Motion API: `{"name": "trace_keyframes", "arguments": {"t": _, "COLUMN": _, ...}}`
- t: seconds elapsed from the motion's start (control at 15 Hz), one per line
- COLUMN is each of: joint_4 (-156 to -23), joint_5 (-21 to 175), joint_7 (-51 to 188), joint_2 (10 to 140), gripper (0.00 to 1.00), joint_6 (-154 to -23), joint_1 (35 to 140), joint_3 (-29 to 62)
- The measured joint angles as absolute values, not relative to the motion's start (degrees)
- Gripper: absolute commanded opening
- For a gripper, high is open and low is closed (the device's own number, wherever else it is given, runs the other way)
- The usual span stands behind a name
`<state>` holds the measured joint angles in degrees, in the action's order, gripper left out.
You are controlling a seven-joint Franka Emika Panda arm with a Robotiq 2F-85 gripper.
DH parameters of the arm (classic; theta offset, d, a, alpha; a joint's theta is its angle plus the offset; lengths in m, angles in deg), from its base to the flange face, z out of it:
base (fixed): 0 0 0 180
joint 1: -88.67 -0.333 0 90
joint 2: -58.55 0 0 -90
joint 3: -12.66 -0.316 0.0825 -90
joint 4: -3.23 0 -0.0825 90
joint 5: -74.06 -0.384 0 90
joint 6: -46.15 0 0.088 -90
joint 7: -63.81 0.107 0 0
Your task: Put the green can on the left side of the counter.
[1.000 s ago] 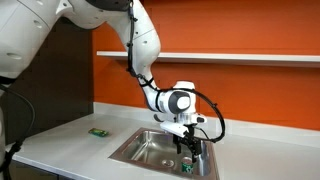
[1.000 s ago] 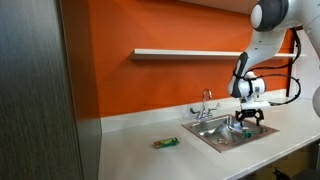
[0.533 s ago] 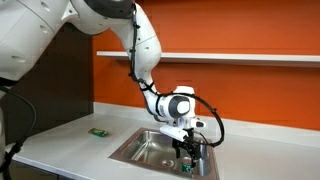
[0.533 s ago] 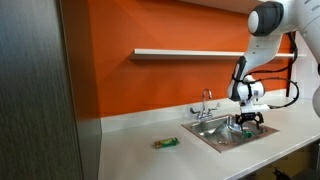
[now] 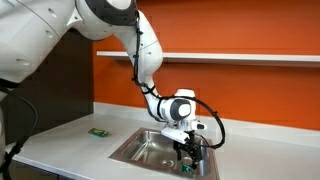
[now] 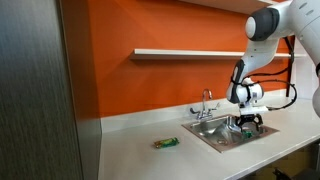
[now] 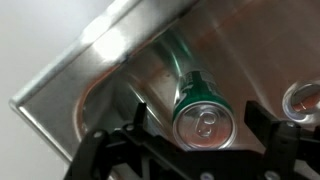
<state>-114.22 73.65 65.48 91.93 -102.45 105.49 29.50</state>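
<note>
The green can (image 7: 203, 108) with its pale silvery top stands in the stainless sink (image 7: 120, 60), close below the wrist camera. My gripper (image 7: 198, 125) is open, one finger on each side of the can with gaps to both. In both exterior views the gripper (image 5: 190, 150) (image 6: 243, 124) hangs down into the sink (image 5: 145, 150) (image 6: 212, 135) set in the pale counter (image 5: 60, 140) (image 6: 150, 158). The can is visible below the gripper there.
A flat green item (image 5: 97, 132) (image 6: 165, 143) lies on the counter beside the sink. The chrome faucet (image 6: 207, 101) stands behind the sink. A white wall shelf (image 5: 250, 57) (image 6: 185, 52) runs above. The drain (image 7: 305, 100) is next to the can.
The gripper has sunk a little lower into the sink over the can. The can has not moved.
</note>
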Motion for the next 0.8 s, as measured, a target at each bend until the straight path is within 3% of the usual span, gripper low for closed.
{"name": "trace_keyframes", "arguments": {"t": 0.8, "joint_4": -111.41, "joint_5": 73.65, "joint_7": 65.48, "joint_2": 94.66, "gripper": 1.0, "joint_6": -102.04, "joint_1": 105.51, "joint_3": 29.5}}
